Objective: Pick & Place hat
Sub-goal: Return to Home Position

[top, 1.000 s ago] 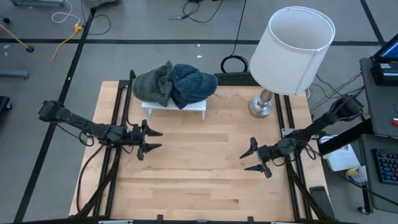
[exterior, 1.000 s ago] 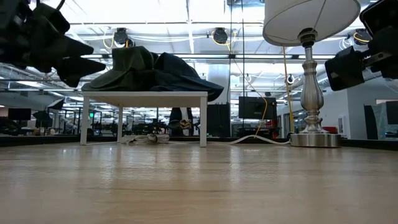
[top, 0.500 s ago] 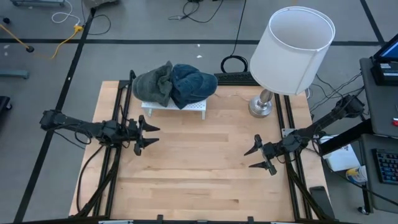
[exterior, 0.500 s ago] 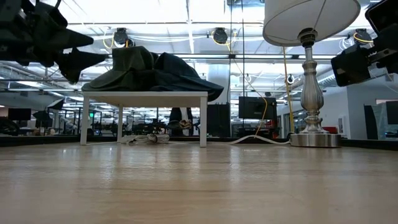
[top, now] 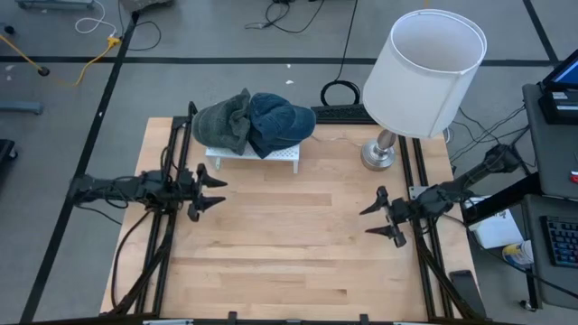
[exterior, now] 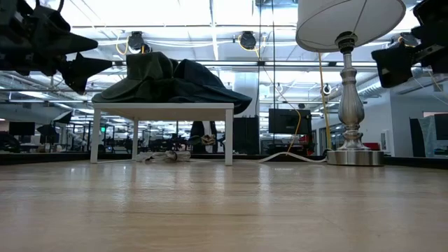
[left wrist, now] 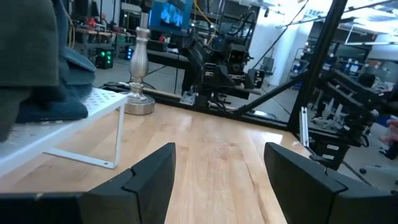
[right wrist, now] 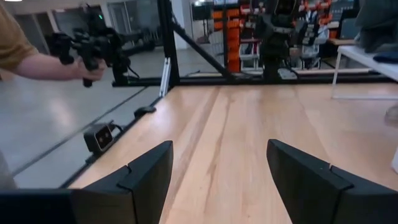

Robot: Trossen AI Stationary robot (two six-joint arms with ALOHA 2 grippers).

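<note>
Lying heaped on the white shelf [top: 271, 155] at the table's far edge, the caps [top: 253, 122] are touched by neither tool; the left gripper [top: 219, 192] is nearer, fingers spread, nothing held; the right gripper [top: 366, 222] is likewise spread and empty.

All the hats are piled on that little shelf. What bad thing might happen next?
The heap of gray and blue caps bulges past the edges of the small white shelf, so one might slide off. The open right gripper hovers near the silver lamp base; a wide swing might knock it over. The open left gripper hangs close to the shelf.
</note>
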